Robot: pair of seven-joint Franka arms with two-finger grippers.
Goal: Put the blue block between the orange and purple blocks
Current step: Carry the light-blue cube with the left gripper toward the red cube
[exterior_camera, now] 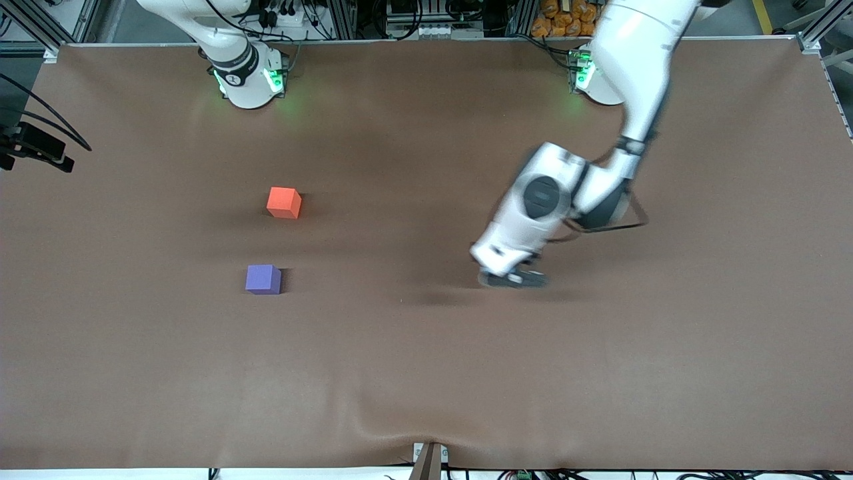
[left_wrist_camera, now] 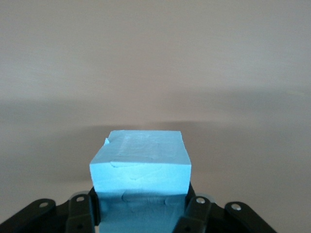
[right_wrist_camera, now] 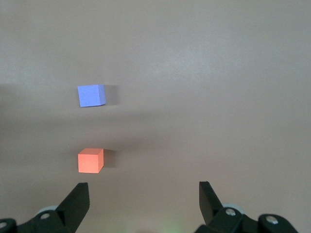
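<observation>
Sky-blue and matte, the blue block [left_wrist_camera: 140,162] fills the lower centre of the left wrist picture, clenched between the two dark fingers [left_wrist_camera: 80,213] of the left hand [left_wrist_camera: 140,208], with a small nick at one upper corner. In the front picture the block itself is hidden under that hand [exterior_camera: 512,279], which sits low over the brown bench [exterior_camera: 426,373] a little right of centre, toward the left arm's end; whether the block touches the cloth cannot be told. The left arm comes down to it from its base at the upper right of the frame.

Well apart from it, in the left-centre of the front picture, the orange block [exterior_camera: 284,202] and the purple block [exterior_camera: 263,279] rest on the bench with a bare gap between them, the purple one nearer the front camera and the orange one farther.

In the right wrist picture the right hand [right_wrist_camera: 144,201] shows at the bottom edge with its fingers [right_wrist_camera: 77,199] spread wide and nothing between them, over bare cloth, with the orange block [right_wrist_camera: 91,160] and the purple block [right_wrist_camera: 91,95] in the left half of that frame. The right arm waits; its base shows at the upper left of the front picture and its hand at the left edge.
</observation>
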